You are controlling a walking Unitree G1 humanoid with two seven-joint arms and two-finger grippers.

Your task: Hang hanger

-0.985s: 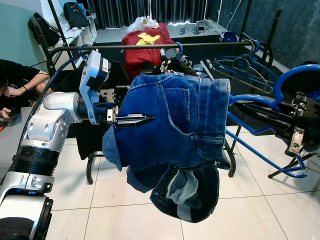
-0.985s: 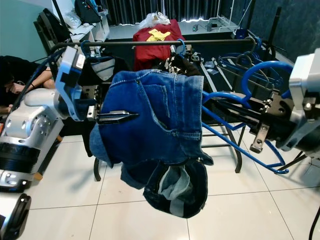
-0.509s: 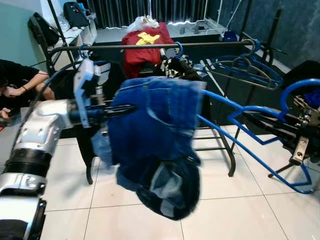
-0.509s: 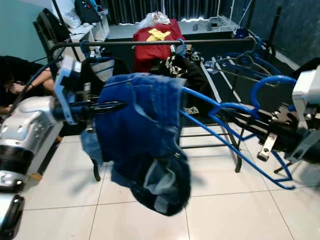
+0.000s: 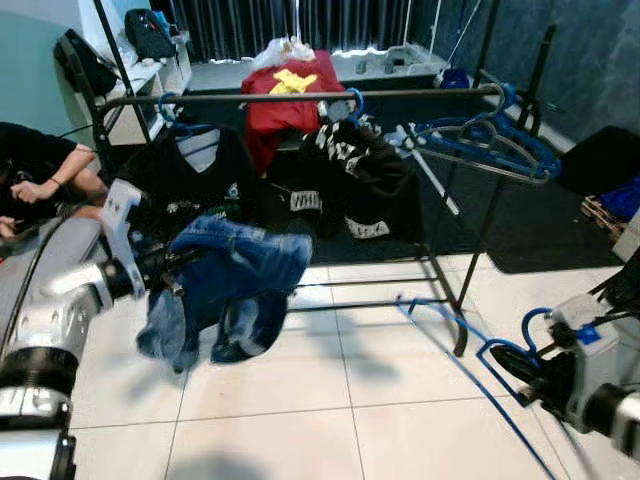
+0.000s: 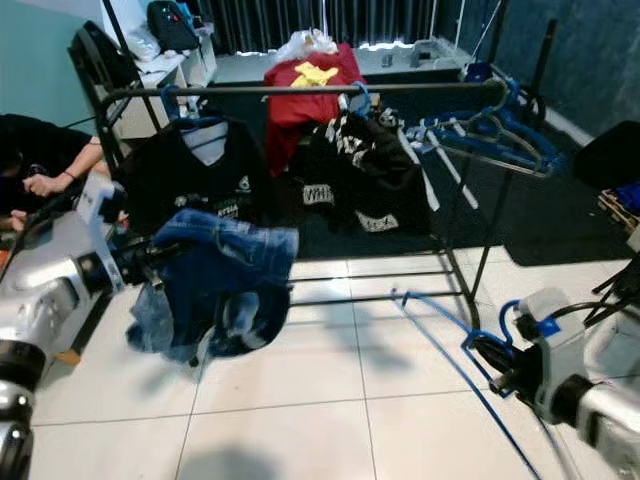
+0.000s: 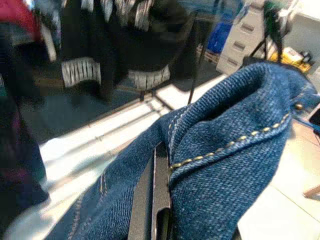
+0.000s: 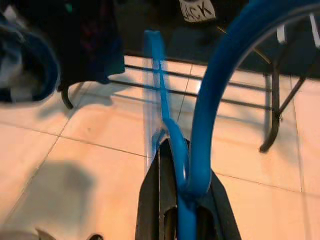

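- Head cameras look forward and down across the tiled floor at the clothes rail; both eyes share rail, floor and both arms.
- Left wrist camera peers along its jaws, very close on blue denim lying right against them, with the rail's black garments beyond.
- Right wrist camera looks down its jaws, the blue hanger between them, tiles beyond.
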